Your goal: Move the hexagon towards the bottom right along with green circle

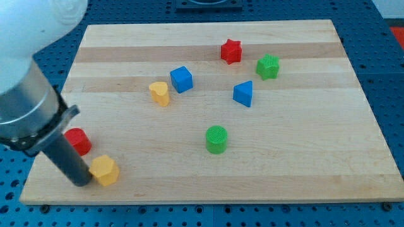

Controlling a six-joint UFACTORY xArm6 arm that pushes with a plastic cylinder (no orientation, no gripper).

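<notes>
My tip (82,181) is seen pressed against the left side of the yellow hexagon (105,169) near the wooden board's (297,170) bottom-left corner (no jaws are fitted to the rod), with a red block (78,140) just above. The green circle (216,139) is placed well apart toward the view's right, near the board's middle. No writing can be read.

Looked like a robotics lab bench: wooden board (208,170) laid over blue perforated mounting plate (388,94), small coloured test blocks scattered, industrial arm (25,94) overhead.
</notes>
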